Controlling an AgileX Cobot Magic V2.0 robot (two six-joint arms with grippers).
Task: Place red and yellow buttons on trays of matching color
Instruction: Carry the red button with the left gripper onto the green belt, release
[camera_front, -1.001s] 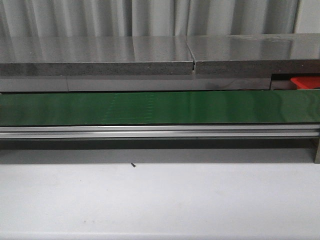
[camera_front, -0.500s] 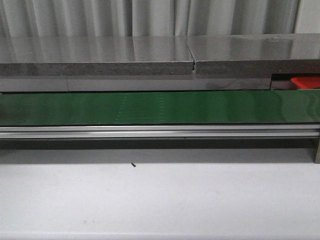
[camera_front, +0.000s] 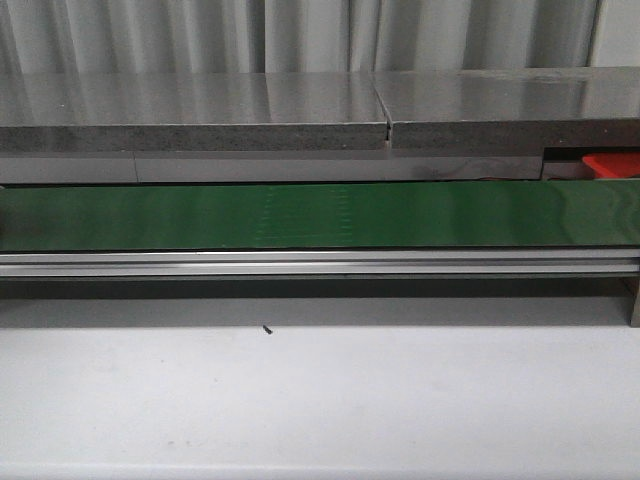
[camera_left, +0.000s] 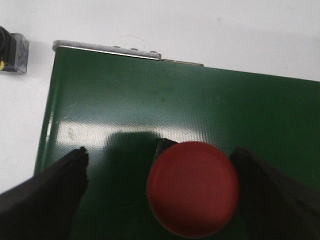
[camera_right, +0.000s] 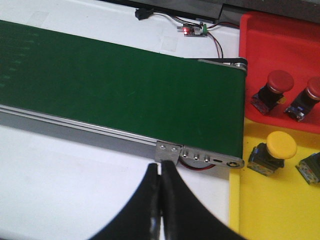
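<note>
- The green conveyor belt (camera_front: 320, 215) carries the one visible change: in the front view a faint lighter patch on it has drifted toward the robot's right over the last second. I take that to mean the belt is running toward the trays' end.
- The bench (camera_front: 320, 400) in front of the belt looks unchanged, and neither arm shows in the front view.
- The yellow tray (camera_right: 270, 210) lies just past the belt's right end, touching the red tray (camera_right: 260, 45) beside it.
- The red tray holds two red-capped buttons. The yellow tray holds a yellow button (camera_right: 275, 150) and one more piece at the frame edge, too cut off to name. Sorting is partly done, by my reading.
- The left pincer (camera_left: 160, 152) hangs spread wide over the belt's other end, gripping nothing.
- The right pincer (camera_right: 160, 170) has its fingers pressed together, empty, over the bench near the trays.
- The red button (camera_left: 192, 187) stands on the belt between the left fingers, closer to one of them; whether they touch I cannot tell.
- With the belt moving, I'd judge the button will slide out from between the fingers unless they close soon. Its proper place is the red tray.
</note>
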